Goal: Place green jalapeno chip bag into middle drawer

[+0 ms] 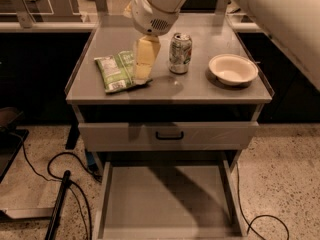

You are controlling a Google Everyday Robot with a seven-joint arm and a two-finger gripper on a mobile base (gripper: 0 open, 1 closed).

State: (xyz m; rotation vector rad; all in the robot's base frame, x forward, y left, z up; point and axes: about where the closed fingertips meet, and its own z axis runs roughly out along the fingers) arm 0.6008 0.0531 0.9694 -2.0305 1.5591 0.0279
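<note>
The green jalapeno chip bag lies flat on the left part of the cabinet top. My gripper hangs from the white arm above the bag's right edge, its pale fingers pointing down and overlapping that edge. The middle drawer is pulled out at the bottom of the view, showing a bare grey floor with low side walls.
A silver soda can stands just right of the gripper. A white bowl sits at the right of the top. A closed drawer with a black handle is under the top. Black cables lie on the floor at left.
</note>
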